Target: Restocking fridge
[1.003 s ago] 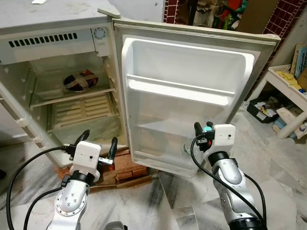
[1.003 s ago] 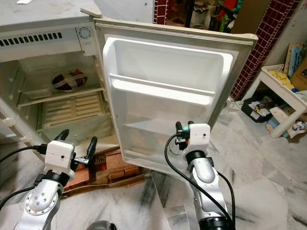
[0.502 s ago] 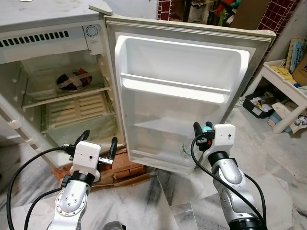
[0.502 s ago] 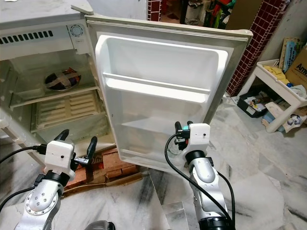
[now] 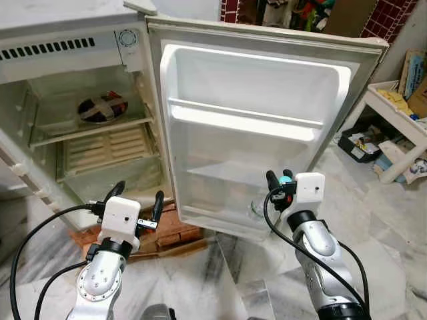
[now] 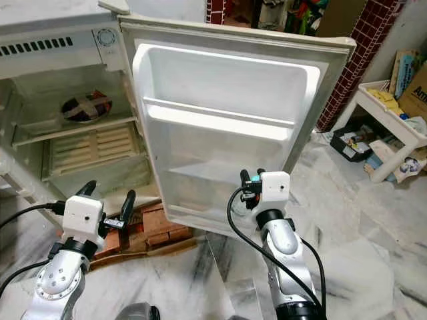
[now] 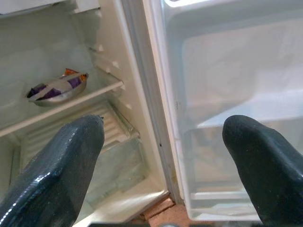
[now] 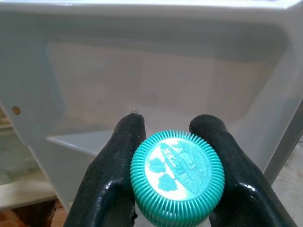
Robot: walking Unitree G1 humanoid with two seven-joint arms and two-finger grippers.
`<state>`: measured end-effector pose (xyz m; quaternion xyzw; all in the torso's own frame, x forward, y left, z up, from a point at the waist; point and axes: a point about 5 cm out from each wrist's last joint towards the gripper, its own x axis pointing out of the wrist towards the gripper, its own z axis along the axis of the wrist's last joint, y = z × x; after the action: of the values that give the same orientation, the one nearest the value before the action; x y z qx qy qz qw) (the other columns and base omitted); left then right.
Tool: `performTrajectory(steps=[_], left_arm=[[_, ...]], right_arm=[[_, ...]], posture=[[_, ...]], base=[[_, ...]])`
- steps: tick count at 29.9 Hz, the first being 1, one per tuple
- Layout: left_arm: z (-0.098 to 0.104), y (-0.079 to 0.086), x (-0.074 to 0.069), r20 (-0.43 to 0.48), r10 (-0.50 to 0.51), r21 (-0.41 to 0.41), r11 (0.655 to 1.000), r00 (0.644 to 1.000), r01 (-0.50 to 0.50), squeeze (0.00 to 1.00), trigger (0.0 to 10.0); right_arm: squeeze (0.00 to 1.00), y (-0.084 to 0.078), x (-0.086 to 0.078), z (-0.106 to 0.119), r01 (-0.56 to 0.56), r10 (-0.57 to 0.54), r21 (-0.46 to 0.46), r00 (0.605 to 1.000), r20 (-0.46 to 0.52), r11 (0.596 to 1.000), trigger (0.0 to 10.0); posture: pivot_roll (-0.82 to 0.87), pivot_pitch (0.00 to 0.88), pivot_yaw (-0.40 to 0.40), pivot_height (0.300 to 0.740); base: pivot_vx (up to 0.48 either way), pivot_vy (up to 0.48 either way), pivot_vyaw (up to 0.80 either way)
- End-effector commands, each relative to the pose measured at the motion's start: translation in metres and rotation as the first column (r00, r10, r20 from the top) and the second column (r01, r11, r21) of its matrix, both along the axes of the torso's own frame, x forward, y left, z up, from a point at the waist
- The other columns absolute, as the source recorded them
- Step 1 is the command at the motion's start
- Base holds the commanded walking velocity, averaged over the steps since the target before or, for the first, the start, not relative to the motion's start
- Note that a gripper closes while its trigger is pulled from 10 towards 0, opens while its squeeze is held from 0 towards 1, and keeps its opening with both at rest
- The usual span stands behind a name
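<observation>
A bottle (image 8: 177,176) with a ribbed teal cap is sitting pinched between the two black fingers (image 8: 110,179) of the right gripper (image 5: 277,181), which is closing on it just below the cap, presumably so the body hangs free to be lowered into a door rack. The gripper is hovering right in front of the lowest shelf of the open fridge door (image 5: 253,87), on the right of the scene, and a glimpse of clear bottle is showing beneath it against the rack. That placement is suggesting the bottle is meant for the door's bottom compartment, though whether it is already resting there I cannot tell. The left gripper (image 5: 137,200) is waiting to the left, near the robot, its fingers spread wide and holding nothing, likely kept clear while the other arm works. The right wrist view is revealing the cap's embossed top and the firm grip, which the head views are reducing to a teal speck. The left wrist view is looking past its parted fingers into the fridge, showing a wrapped bowl (image 7: 57,88) on the far inner shelf.
</observation>
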<state>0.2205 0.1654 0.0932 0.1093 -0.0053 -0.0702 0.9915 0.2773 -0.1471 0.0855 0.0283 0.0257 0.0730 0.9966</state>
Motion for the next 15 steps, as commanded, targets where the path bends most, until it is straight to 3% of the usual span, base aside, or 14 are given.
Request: performTrajectory(steps=[1,11,15], left_arm=[[-0.0027,0.0008,-0.0007,-0.010,0.008,0.004,1.000,1.000,-0.008,0.00,10.0],[-0.0019,0.0015,0.0018,-0.004,0.010,0.007,1.000,1.000,-0.010,0.00,10.0],[-0.0015,0.0019,0.0027,-0.003,0.012,0.008,1.000,1.000,-0.012,0.00,10.0]], right_arm=[[0.00,0.0024,0.0017,0.0113,-0.013,0.012,0.012,0.998,0.054,1.000,10.0],[0.00,0.0035,0.0057,0.0115,-0.010,0.009,0.006,0.999,0.049,1.000,10.0],[0.00,0.0047,0.0075,0.0119,-0.011,0.011,0.008,0.999,0.051,1.000,10.0]], posture=[[0.08,0.084,-0.044,0.692],[0.09,0.090,-0.043,0.692],[0.08,0.089,-0.043,0.662]], base=[[0.000,0.000,0.00],[0.000,0.000,0.00],[0.000,0.000,0.00]])
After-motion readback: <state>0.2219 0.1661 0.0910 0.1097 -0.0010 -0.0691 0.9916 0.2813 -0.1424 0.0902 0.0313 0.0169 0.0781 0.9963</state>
